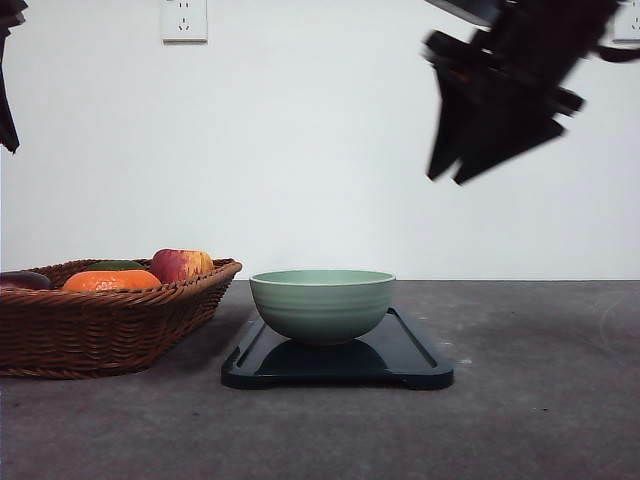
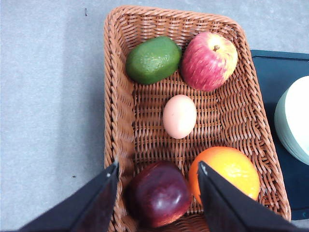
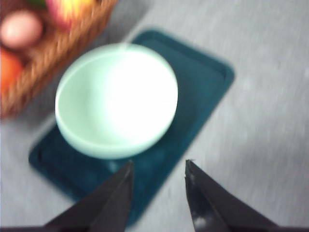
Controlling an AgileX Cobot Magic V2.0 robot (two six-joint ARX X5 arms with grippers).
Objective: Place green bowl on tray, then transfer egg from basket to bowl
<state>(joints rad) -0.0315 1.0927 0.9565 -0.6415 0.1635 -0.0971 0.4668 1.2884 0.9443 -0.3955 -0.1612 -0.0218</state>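
The pale green bowl (image 1: pixel 322 305) stands upright and empty on the dark tray (image 1: pixel 415 362) at mid-table. The right wrist view looks down into the bowl (image 3: pixel 116 99) on the tray (image 3: pixel 203 82), with my right gripper (image 3: pixel 159 164) open and empty above them. From the front, the right gripper (image 1: pixel 446 180) hangs high, up and to the right of the bowl, blurred. The egg (image 2: pixel 179 116) lies in the middle of the wicker basket (image 2: pixel 116 96). My left gripper (image 2: pixel 158 166) is open above the basket's near end, holding nothing. The basket (image 1: pixel 100 330) sits left of the tray.
Around the egg lie a green avocado (image 2: pixel 153 60), a red-yellow apple (image 2: pixel 209 61), an orange (image 2: pixel 224 171) and a dark red fruit (image 2: pixel 159 193). The left arm (image 1: pixel 8 90) shows at the upper left edge. Grey tabletop (image 1: pixel 540 400) spreads right of the tray.
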